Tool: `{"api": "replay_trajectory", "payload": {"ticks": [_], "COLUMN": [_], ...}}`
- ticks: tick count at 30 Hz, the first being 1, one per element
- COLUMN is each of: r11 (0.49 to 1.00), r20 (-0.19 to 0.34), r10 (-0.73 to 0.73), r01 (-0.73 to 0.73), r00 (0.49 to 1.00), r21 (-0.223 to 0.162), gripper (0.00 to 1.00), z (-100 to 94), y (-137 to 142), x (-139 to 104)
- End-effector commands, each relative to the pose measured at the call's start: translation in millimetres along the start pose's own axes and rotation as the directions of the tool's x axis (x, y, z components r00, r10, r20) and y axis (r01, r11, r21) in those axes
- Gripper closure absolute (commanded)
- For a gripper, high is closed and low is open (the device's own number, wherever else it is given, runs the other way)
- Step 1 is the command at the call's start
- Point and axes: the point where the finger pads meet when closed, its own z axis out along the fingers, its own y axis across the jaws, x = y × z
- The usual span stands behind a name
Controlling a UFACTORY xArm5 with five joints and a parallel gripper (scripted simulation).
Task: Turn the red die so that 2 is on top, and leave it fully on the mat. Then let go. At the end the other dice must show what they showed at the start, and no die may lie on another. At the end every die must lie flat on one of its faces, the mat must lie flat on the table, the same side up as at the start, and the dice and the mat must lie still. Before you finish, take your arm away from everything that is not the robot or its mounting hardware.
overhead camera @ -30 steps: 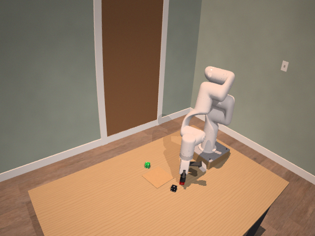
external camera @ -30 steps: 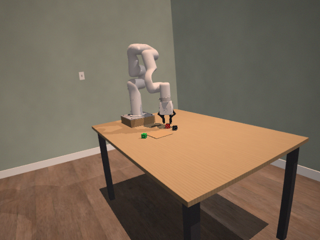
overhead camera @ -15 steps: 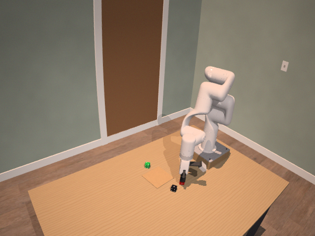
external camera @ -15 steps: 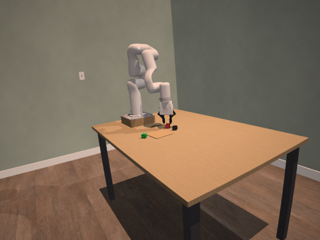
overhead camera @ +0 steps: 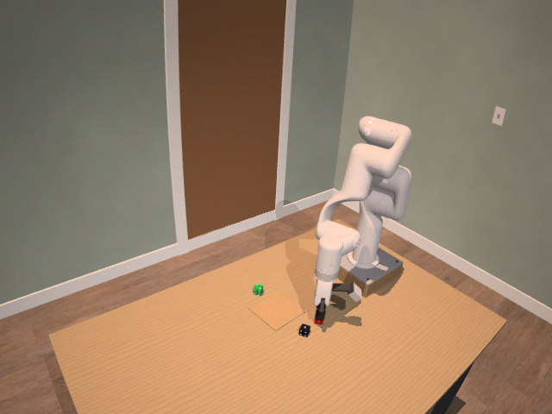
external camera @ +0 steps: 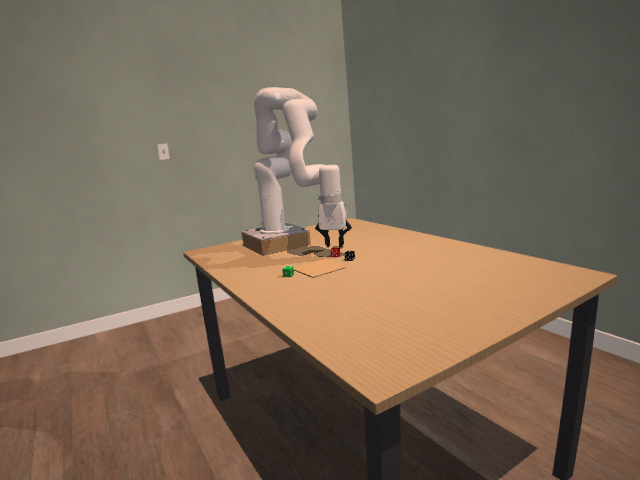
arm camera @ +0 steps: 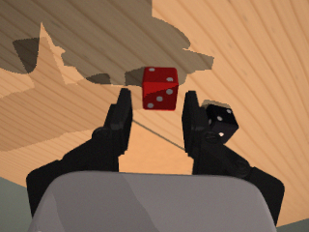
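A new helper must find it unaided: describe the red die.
Start at the arm's wooden base block on the table; just in front hangs the half-open claw, holding nothing. The red die lies on bare table below it, beside the mat's corner. It is red; the neighbouring black die is not.

Glossy white rounded arm on grey base plate, grey screw-cornered housing, black-fingered gripper.
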Motion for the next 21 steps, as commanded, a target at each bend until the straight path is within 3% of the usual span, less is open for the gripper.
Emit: {"api": "replay_trajectory", "payload": {"ticks": [1, 21], "r11": [1.000, 1.000], "r20": [0.001, 0.001], "r10": [0.000, 0.000], "r01": [0.000, 0.000], "r00": [1.000, 1.000], "r21": [-0.003, -0.003], "gripper": [0.53, 0.53], "z": [-0.7, -0.7], "y": [1.0, 1.0], "x": [-0.5, -0.5]}}
